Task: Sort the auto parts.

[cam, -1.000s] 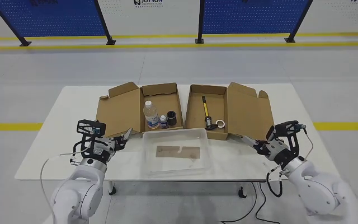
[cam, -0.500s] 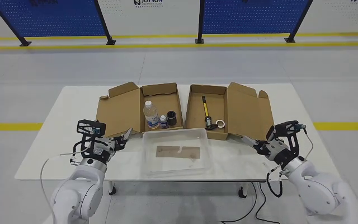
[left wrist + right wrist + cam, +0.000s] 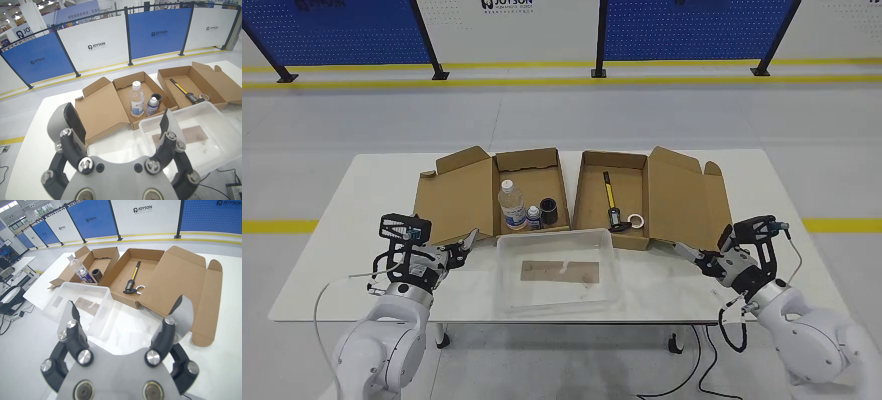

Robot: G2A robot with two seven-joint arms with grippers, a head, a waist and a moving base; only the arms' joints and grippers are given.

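Two open cardboard boxes sit side by side at the table's back. The left box (image 3: 532, 192) holds a clear bottle (image 3: 510, 203), a spray can (image 3: 533, 216) and a black cylinder (image 3: 549, 211). In the right box (image 3: 614, 195) lie a caliper (image 3: 611, 202) and a white ring (image 3: 637, 221). A clear plastic bin (image 3: 557, 271) stands in front, holding no parts. My left gripper (image 3: 464, 245) is open near the front left, empty. My right gripper (image 3: 682, 247) is open at the front right, empty. The wrist views show the bottle (image 3: 136, 101), the caliper (image 3: 133, 278) and both grippers (image 3: 121, 121) (image 3: 126, 308).
The boxes' flaps (image 3: 683, 197) spread onto the table at both sides. The white table (image 3: 372, 190) has free room at its left and right ends. Blue and white fence panels (image 3: 342, 30) stand beyond the table.
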